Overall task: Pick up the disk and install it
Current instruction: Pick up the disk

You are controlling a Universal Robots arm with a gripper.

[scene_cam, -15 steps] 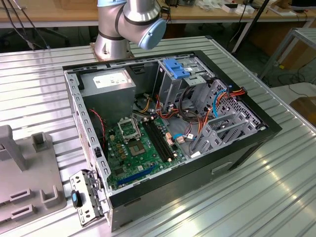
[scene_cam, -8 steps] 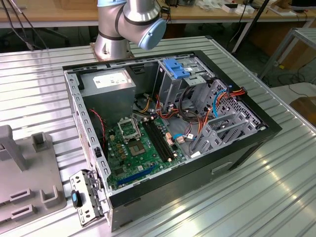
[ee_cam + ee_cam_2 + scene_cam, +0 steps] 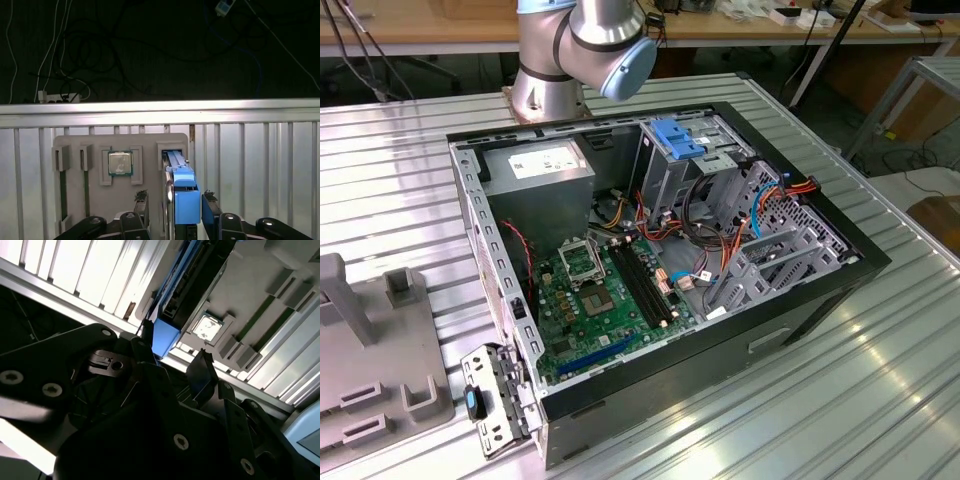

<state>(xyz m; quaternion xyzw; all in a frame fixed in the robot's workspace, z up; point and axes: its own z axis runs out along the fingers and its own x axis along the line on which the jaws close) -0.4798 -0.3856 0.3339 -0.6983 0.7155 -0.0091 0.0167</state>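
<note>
Closest to the first wrist camera, the gripper (image 3: 175,195) hangs spread over the disk (image 3: 183,192) with one finger along each flat side. A strip of tray shows between one finger (image 3: 142,202) and the drive's metal face, so the jaws are released and clamp nothing. The disk stands on edge in a slot of the grey fixture tray (image 3: 150,145), with its blue carrier rail turned towards the camera. Farther along the same tray a processor chip (image 3: 120,163) lies in a square pocket, beside narrow slots holding what look like memory sticks (image 3: 62,187). Beyond the tray, the ribbed metal table (image 3: 250,150) ends at a dark space strung with cables. In the exterior view the tray sits at the near corner on the exterior view's left. The open computer case (image 3: 720,350) lies apart from it towards that view's right, and its silver drive cage (image 3: 665,175) with the fixed blue latch (image 3: 678,138) is at the far side. By my reading the job is barely begun: the disk is neither gripped nor lifted, and the whole installation is left.
</note>
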